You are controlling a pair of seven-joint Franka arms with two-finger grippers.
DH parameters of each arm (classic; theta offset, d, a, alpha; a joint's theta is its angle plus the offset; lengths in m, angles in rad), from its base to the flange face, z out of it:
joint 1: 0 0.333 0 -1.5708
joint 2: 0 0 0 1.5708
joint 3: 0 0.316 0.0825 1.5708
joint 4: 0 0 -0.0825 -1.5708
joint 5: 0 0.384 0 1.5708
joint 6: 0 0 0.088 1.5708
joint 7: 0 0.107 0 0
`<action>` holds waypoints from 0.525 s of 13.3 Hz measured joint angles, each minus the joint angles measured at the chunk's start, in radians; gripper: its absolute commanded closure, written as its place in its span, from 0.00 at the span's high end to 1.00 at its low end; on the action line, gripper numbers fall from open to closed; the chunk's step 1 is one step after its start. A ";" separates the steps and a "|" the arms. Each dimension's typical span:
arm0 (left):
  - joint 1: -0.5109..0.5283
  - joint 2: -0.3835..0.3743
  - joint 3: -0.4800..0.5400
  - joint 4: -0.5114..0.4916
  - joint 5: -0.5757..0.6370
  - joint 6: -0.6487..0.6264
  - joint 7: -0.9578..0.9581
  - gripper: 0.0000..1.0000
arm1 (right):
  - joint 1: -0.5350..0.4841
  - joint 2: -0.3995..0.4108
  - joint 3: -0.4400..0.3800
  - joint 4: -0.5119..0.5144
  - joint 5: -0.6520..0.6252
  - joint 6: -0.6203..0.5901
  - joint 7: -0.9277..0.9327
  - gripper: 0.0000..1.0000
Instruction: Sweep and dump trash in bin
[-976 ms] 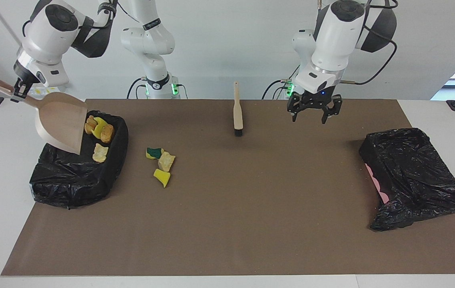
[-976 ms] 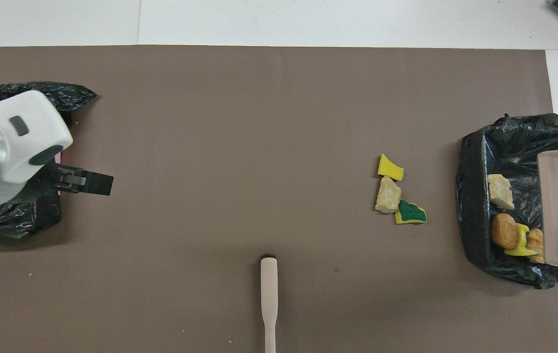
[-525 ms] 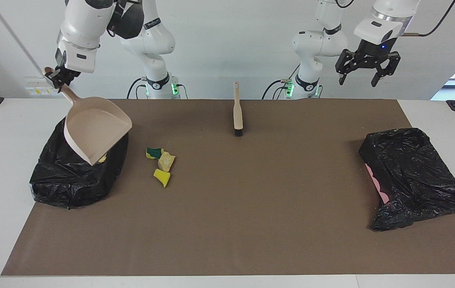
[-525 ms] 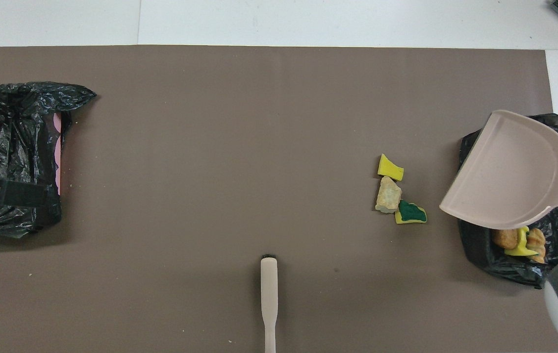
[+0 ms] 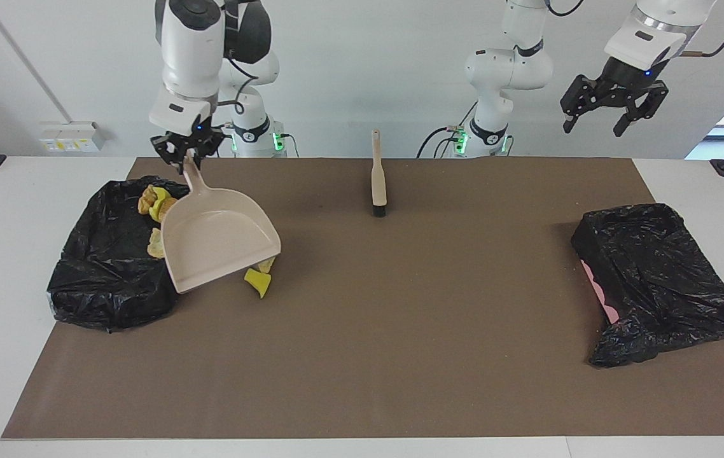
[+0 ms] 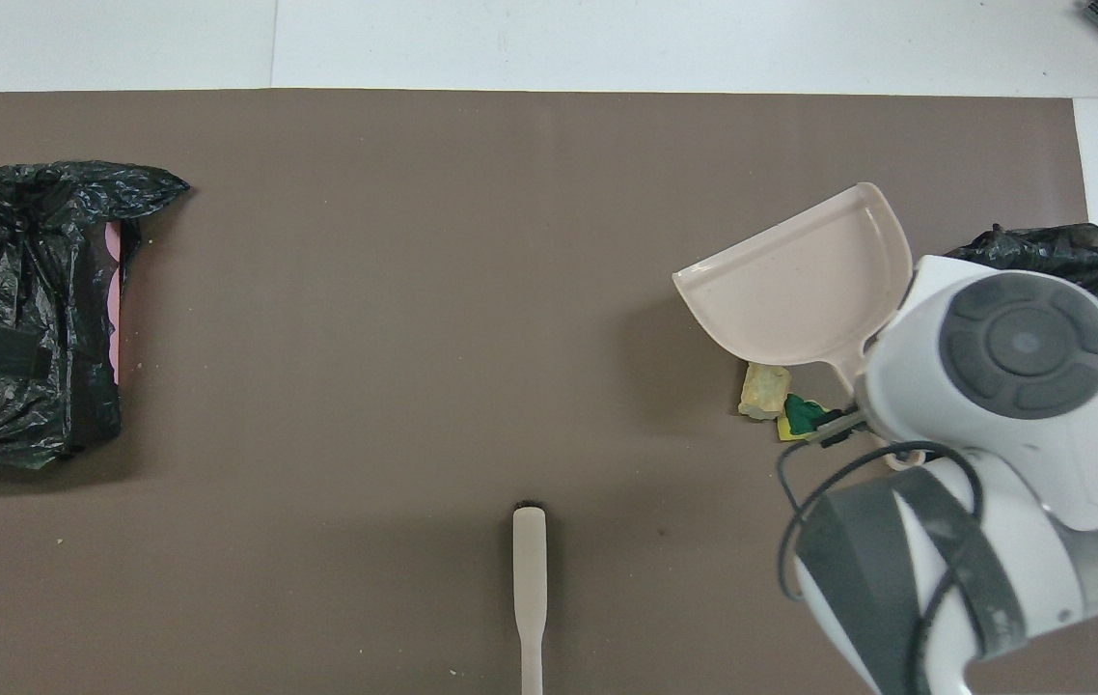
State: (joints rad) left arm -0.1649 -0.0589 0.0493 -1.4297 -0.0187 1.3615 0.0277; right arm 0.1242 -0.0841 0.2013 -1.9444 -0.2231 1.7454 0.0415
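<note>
One dustpan (image 5: 219, 238), one brush (image 5: 378, 175), two bins (image 5: 107, 267).

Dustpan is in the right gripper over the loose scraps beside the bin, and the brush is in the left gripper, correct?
Not quite. In the facing view the brush lies on the mat, unheld; the left gripper hangs open over nothing. The right gripper does hold the dustpan over the loose scraps beside the bin.

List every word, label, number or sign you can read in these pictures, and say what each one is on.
No text can be read anywhere.
Wall socket plate: bears yellow stickers, too small to read.
Dustpan, brush, both black bin bags and brown table mat: no print shows.
Arm casings: dark bands near the joints carry pale marks, not legible.
</note>
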 measured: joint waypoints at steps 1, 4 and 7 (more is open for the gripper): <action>0.000 0.008 0.000 0.016 0.000 -0.013 0.013 1.00 | 0.036 0.056 0.001 0.022 0.045 0.043 0.115 0.00; 0.003 0.009 0.005 0.036 0.001 -0.026 0.075 1.00 | 0.108 0.206 0.001 0.108 0.130 0.139 0.331 0.00; 0.009 0.003 0.014 0.036 0.001 -0.026 0.101 1.00 | 0.168 0.308 0.000 0.205 0.146 0.181 0.462 0.00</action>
State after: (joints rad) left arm -0.1557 -0.0564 0.0631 -1.3933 -0.0178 1.3358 0.1289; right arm 0.2921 0.2242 0.2015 -1.7397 -0.0775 1.9268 0.5035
